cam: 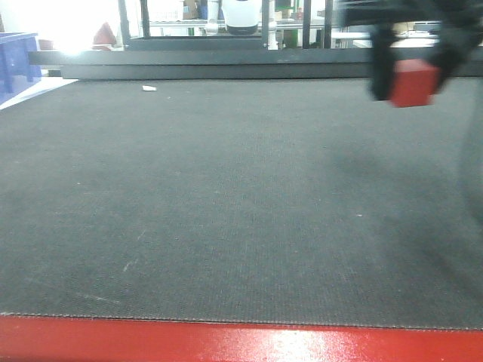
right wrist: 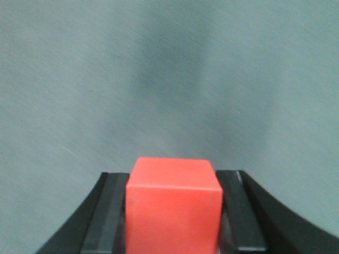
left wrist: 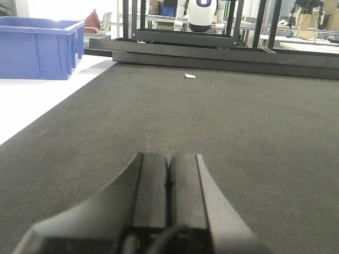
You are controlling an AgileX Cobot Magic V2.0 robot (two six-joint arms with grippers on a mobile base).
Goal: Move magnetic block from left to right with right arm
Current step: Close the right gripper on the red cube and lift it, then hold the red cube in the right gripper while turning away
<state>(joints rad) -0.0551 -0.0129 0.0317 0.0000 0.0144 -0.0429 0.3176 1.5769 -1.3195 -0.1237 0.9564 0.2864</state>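
No text, label, brand, number or sign can be read in any view

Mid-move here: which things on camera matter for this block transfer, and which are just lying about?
In the job:
- red block, clamped in the right gripper
- mat, the surface it gets set down on

Lying about:
- white scrap near the mat's far edge
- blue bin beside the mat
- left gripper, shut and empty
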